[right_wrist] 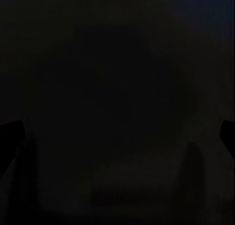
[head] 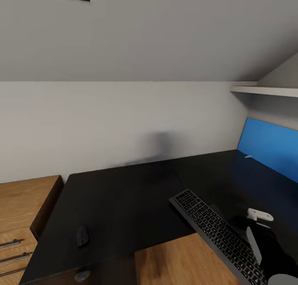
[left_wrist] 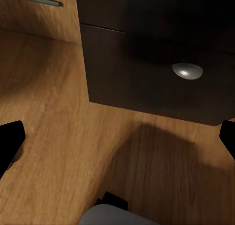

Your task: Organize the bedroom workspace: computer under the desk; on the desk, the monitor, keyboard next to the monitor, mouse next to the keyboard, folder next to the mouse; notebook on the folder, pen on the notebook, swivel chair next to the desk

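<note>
Glossy black desk [head: 124,198], keyboard [head: 215,229] cut off, mouse [head: 82,235] dim

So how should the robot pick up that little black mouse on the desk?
Probably from straight above, pinching its two long sides. The mouse lies flat on the black desk, low and rounded, near the front edge, with bare desktop around it.

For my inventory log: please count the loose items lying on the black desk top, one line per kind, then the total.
keyboard: 1
mouse: 1
small pale item near the blue panel, too small to identify: 1
Total: 3, all on the desk.
</note>
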{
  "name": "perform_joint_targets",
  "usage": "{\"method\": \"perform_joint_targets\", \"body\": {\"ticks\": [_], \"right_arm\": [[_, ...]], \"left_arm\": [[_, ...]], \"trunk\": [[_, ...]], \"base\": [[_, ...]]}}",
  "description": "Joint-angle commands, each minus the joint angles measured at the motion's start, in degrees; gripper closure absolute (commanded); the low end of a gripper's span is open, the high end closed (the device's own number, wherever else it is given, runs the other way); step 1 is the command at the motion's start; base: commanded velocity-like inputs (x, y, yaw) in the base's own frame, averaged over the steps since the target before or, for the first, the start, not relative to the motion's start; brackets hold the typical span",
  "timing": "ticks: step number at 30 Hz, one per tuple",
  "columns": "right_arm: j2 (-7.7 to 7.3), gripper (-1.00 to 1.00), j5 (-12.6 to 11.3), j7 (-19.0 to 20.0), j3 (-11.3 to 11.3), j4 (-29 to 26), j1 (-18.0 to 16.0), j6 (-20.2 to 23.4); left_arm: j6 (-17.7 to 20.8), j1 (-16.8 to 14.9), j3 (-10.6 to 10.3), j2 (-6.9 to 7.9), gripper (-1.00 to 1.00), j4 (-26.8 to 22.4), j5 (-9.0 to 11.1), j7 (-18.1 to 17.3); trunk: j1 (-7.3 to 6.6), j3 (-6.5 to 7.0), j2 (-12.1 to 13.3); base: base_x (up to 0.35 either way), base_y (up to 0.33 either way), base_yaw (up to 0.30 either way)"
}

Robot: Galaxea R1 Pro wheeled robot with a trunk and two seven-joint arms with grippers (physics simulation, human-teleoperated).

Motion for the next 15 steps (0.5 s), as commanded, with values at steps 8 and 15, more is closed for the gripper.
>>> {"method": "perform_joint_targets", "body": {"ticks": [8, 15], "right_arm": [[-1.82, -1.00, -0.2, -0.2, -0.5, -0.1, 0.0, 0.4], [-2.14, -1.00, -0.2, -0.2, -1.7, -0.1, 0.0, 0.4]], "left_arm": [[0.1, 0.0, 0.5, -0.02, -1.00, -0.1, 0.2, -0.6], [0.1, 0.0, 0.5, -0.02, -1.00, -0.1, 0.2, -0.6]], "trunk": [[0.00, -0.05, 0.0], [0.00, -0.05, 0.0]], "base": [[0.000, 0.000, 0.000], [-0.008, 0.000, 0.000]]}}
